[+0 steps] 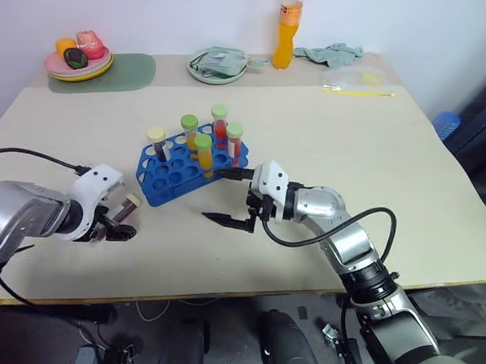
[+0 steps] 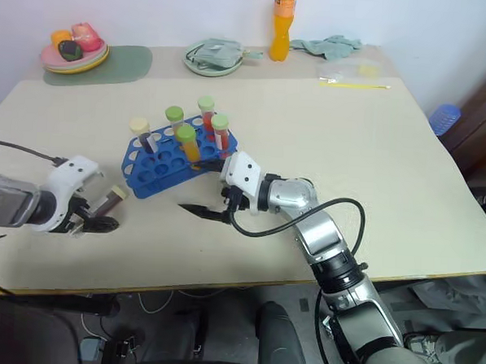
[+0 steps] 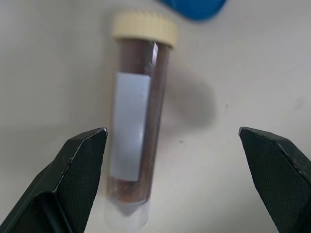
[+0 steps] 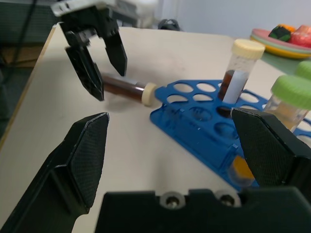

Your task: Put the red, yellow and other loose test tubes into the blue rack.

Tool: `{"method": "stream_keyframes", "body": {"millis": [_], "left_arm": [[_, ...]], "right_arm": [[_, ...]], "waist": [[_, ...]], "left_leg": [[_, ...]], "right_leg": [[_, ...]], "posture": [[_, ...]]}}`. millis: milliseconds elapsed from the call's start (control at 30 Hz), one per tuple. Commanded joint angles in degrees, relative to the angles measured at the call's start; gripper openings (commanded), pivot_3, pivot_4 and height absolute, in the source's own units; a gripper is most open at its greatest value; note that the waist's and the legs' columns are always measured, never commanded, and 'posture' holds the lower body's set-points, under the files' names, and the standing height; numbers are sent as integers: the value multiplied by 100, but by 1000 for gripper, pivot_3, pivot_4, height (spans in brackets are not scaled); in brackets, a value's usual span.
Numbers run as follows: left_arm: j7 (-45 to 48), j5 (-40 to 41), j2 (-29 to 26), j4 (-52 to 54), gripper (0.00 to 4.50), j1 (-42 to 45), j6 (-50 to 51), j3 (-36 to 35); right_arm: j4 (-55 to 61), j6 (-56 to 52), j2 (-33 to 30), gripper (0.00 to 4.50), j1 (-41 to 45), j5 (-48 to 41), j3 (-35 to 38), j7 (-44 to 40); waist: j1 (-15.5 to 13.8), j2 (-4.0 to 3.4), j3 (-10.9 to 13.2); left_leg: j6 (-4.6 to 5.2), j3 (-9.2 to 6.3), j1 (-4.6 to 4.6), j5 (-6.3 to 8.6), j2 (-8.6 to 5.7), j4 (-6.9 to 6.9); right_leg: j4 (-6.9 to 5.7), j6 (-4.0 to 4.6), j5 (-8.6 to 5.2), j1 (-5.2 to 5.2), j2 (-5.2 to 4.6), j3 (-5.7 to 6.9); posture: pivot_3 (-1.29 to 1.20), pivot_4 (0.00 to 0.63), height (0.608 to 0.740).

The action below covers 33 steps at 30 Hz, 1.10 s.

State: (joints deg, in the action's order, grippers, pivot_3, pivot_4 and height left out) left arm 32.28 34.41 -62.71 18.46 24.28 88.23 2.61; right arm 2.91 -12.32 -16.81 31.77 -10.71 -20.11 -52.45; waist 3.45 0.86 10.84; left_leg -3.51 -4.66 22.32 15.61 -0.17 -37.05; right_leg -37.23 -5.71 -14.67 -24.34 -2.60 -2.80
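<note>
One loose clear plastic tube of dark maroon liquid, cream cap [image 3: 137, 126], lies flat on the beige table [image 1: 374, 172] beside the bright blue plastic rack [image 1: 172, 172]. Left claw [image 3: 177, 160] spread astride it; right claw [image 1: 236, 198] spread, empty. Risk: round tube rolls from an off-centre pinch.

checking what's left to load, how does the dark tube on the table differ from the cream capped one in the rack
The loose dark tube lies flat on the table, just outside the blue rack, between the open fingers of the left tool. The racked cream-capped tube stands nearly upright in a hole, with no tool around it. Both have cream caps, dark liquid and white labels.
</note>
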Motion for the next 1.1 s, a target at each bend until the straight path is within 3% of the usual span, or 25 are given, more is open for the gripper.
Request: {"method": "stream_keyframes", "body": {"millis": [33,67,233,333,467,567,633,700,800,900,1100], "left_arm": [[34,-331,-144,-396,3967,319,-189,472],[38,-386,-131,-511,3677,396,-206,564],[129,-495,-202,-744,1249,545,-341,652],[-21,-610,-153,-918,1249,401,-449,78],[-1318,-1632,534,-222,1249,-624,-2727,-1642],[-1461,-1427,1440,853,1249,-1134,-3420,-2604],[-1379,-1043,2306,1745,1249,-1484,-4218,-2878],[-1674,-1072,3368,2557,1249,-1843,-5110,-2369],[-2420,-2273,4281,2455,1249,-2035,-6119,-985],[-3038,-3343,4866,1581,1249,-2017,-7307,-88],[-3719,-4178,5491,100,1249,-1790,-8796,300]], "right_arm": [[408,-101,68,4500,-67,-50,-17,70],[434,-139,89,4500,-87,-47,-5,117],[550,-239,118,4500,-165,-15,29,269],[599,-256,115,4500,-203,-18,35,313],[607,-246,63,4500,-292,-10,113,388],[488,-240,-21,4500,-428,-11,263,476],[359,-245,-76,4500,-520,-14,374,540],[177,-206,-164,4500,-657,54,484,634],[-29,-123,-201,4500,-794,92,563,717],[-121,-86,-149,4500,-826,124,581,821],[-134,-97,-122,4500,-882,165,636,1023]], "waist": [[-3,1,0],[-11,1,0],[-27,1,0],[-18,1,0],[-7,4,0],[-98,10,-1],[-173,12,-3],[-278,18,-6],[-359,34,-12],[-342,26,-15],[-247,25,-16]], "left_leg": [[0,0,2,0,0,-1],[0,1,3,0,0,-1],[-1,1,3,-1,-1,-3],[-1,2,3,-1,0,-4],[-1,0,9,-1,3,-3],[-4,1,13,-2,2,-5],[-4,9,15,-1,-3,-7],[-5,20,16,-1,-8,-14],[-4,19,11,-1,-31,-20],[-3,22,-1,-2,-34,-24],[-2,19,-3,-2,-13,-20]], "right_leg": [[0,0,0,-1,0,0],[1,0,0,-1,0,-1],[0,0,0,-1,-2,-1],[0,0,0,-1,-2,-1],[-3,0,0,-12,-3,-2],[4,0,1,-13,-17,-5],[12,-2,2,-11,-31,-5],[17,-5,4,-4,-43,-6],[20,-10,6,13,-61,-2],[13,-16,12,19,-51,-7],[10,-14,11,17,-20,-11]], "posture": [[0,150,740],[0,150,740],[0,150,740],[0,150,740],[0,150,740],[0,150,740],[0,150,740],[0,150,740],[0,150,740],[0,150,740],[0,150,740]]}}
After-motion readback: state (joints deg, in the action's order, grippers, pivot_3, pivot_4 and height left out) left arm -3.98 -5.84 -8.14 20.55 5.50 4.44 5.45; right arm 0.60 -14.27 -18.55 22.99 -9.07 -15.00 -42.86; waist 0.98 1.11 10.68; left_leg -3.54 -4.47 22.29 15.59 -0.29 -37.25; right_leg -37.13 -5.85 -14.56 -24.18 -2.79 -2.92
